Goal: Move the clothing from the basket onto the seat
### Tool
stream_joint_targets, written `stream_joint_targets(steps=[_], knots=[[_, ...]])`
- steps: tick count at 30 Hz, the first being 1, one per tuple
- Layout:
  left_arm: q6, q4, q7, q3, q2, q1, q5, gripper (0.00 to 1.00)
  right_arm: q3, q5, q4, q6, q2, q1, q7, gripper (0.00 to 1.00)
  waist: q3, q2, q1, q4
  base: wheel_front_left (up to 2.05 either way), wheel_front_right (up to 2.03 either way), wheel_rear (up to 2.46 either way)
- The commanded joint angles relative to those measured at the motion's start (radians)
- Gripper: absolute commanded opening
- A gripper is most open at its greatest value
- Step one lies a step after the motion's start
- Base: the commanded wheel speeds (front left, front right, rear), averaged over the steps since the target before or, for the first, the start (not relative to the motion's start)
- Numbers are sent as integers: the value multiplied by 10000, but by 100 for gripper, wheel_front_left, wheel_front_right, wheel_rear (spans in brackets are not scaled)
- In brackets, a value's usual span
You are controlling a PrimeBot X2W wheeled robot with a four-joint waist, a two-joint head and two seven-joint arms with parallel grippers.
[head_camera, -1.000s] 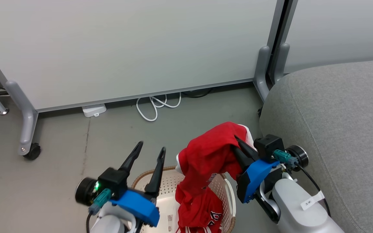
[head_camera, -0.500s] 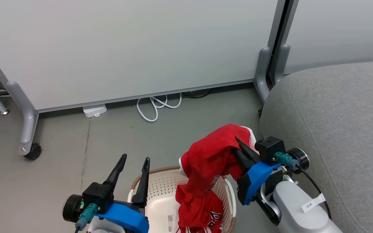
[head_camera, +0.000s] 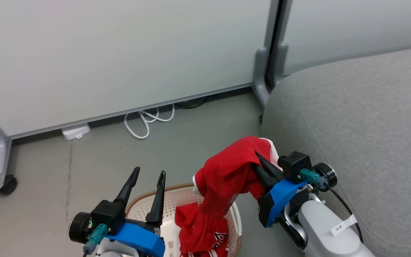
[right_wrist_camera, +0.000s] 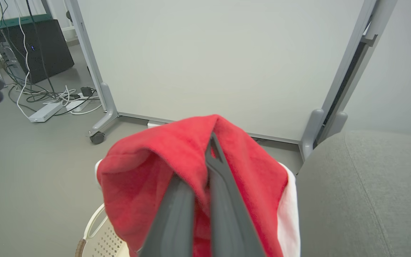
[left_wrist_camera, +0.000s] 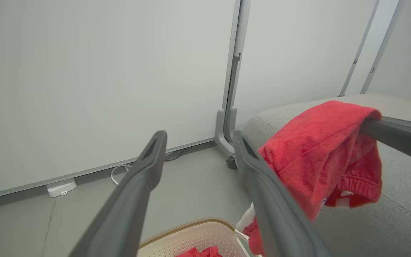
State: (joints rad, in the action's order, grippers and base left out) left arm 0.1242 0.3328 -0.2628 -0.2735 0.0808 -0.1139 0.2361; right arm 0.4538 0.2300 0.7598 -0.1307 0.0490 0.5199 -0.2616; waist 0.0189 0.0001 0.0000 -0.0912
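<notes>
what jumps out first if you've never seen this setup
The bright red clothing, pinched in the right gripper and hanging above the basket at bottom centre. Next, the big grey seat along the right side, and the left gripper, open, at the lower left.

Left gripper point(head_camera: 149, 171), right gripper point(head_camera: 257, 157): 2 dark fingers point(head_camera: 157, 197) each, blue housings point(head_camera: 137, 238), teal connectors point(head_camera: 96, 233), white forearms point(head_camera: 319, 230).

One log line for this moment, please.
right gripper: shut on red garment, raised, hanging above basket | left gripper: open, empty | seat: garment not yet there
</notes>
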Motion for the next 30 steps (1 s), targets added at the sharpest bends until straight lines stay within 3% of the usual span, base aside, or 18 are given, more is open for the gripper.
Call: stream_joint_targets(steps=[1, 15, 30], knots=[[65, -58, -31, 39, -26, 17, -22, 100, 21, 21, -57, -1, 25, -35, -49, 0, 38, -1, 0, -377, 0, 0, 0], [65, -146, -31, 64, -9, -283, -159, 100, -186, -52, -311, -1, 24, -15, -46, 0, 461, -1, 0, -2601, 0, 0, 0], [67, -168, -31, -92, 149, -388, -83, 100, -252, 36, -741, -1, 21, -394, -45, 0, 654, -1, 0, -4086, 0, 0, 0]])
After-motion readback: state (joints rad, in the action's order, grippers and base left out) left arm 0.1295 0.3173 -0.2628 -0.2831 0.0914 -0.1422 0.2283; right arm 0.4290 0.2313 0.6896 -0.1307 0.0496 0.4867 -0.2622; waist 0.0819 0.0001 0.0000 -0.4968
